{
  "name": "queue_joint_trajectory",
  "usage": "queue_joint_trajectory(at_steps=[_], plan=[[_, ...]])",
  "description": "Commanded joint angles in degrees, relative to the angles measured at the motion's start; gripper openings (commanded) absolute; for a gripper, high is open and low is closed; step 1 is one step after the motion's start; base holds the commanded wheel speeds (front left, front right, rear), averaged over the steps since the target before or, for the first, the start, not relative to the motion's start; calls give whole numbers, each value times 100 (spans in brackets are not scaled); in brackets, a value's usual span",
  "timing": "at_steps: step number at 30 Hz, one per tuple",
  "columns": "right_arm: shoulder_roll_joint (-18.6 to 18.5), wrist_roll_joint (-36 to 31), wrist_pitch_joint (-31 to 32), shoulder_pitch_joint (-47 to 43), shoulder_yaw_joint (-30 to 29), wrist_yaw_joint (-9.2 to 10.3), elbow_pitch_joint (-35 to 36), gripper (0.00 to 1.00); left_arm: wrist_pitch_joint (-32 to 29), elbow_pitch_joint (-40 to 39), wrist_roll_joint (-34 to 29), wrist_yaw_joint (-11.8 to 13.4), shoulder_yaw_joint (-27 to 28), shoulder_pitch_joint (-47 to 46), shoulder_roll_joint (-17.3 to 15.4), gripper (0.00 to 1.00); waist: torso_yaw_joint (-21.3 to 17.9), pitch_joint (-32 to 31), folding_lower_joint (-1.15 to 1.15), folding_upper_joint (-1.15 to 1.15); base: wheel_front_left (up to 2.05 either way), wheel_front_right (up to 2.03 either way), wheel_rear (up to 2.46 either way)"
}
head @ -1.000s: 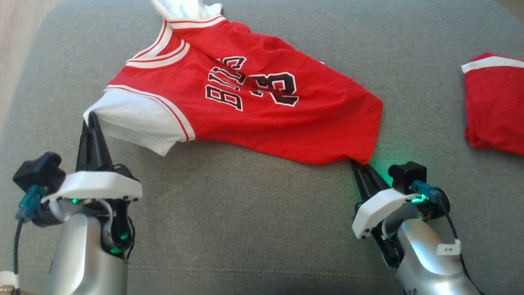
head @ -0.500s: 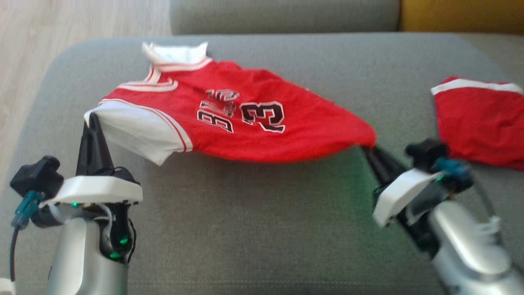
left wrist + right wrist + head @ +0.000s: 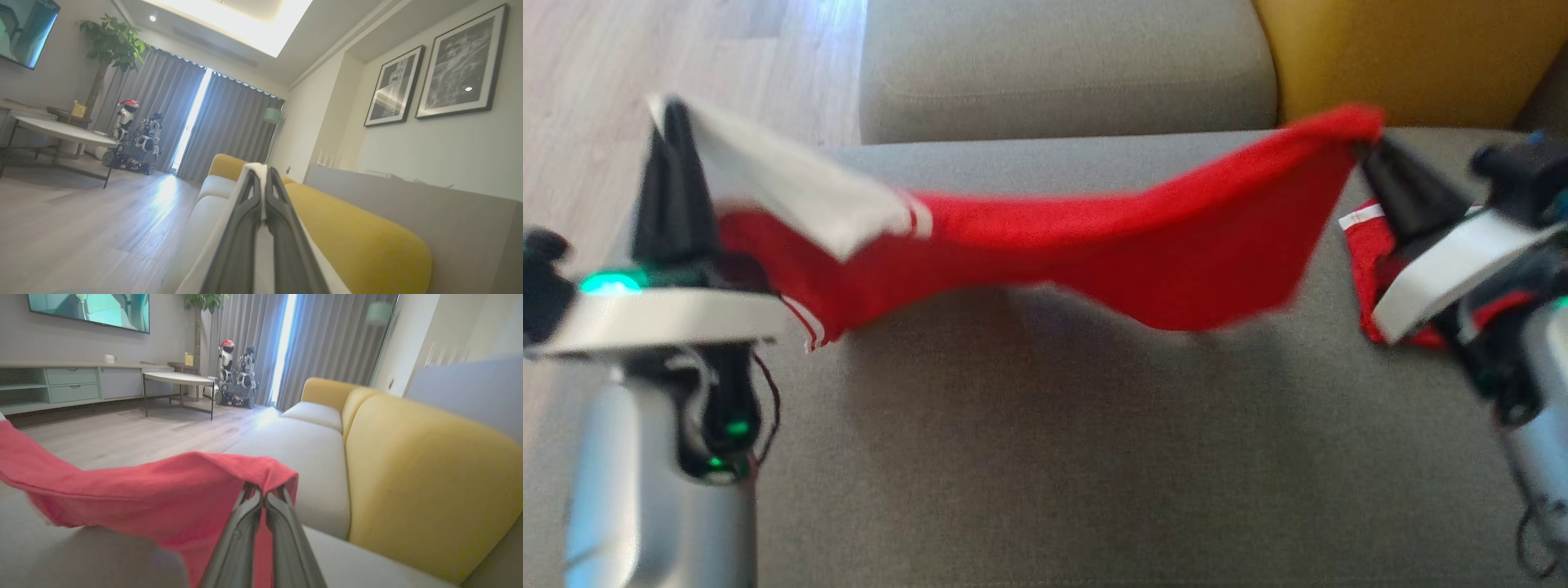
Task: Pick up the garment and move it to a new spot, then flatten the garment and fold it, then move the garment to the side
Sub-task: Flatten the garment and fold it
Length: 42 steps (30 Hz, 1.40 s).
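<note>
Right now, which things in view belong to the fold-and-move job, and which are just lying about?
In the job: red jersey, slung between the left gripper and right gripper, both shut on it; grey sofa seat below.
Lying about: second red garment, yellow cushion, coffee table, plant.

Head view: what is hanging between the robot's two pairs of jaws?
A red jersey with a white sleeve, sagging above the grey sofa cushion, clearest in the head view. The left gripper and right gripper each pinch one end in shut jaws.
</note>
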<state>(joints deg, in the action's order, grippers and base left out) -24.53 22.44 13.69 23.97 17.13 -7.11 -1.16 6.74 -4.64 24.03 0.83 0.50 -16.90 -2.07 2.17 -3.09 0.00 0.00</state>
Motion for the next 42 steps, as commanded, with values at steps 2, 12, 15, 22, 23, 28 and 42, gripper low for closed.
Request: queue_joint_trajectory(at_steps=[2,12,15,22,23,28,42], plan=[[-226,-169,121,331,-126,-37,405,0,-193,-565,114,42,151,-469,-163,0,15,-87,0,0,0,0,0],[-540,-290,1190,567,-777,-37,1663,0,-1413,-1957,376,321,210,-1312,-448,0,-3,-61,0,0,0,0,0],[-550,-81,1386,953,-653,-37,1590,0,-1670,-1623,442,302,192,-1865,-578,0,-24,157,0,0,0,0,0],[-368,143,1280,3351,267,-37,44,0,-1798,542,393,1,117,-4199,-1067,0,-105,1583,0,0,0,0,0],[-288,106,1165,3728,361,-37,-257,0,-1696,857,348,-41,116,-4542,-1124,0,-103,1769,0,0,0,0,0],[194,-266,174,5287,592,-37,-1793,0,-871,2294,92,-147,179,-5999,-1346,0,-73,2356,0,0,0,0,0],[712,-508,-2012,5574,736,-37,-4350,0,277,3890,171,-669,-87,-6105,-1239,0,238,2557,0,0,0,0,0]])
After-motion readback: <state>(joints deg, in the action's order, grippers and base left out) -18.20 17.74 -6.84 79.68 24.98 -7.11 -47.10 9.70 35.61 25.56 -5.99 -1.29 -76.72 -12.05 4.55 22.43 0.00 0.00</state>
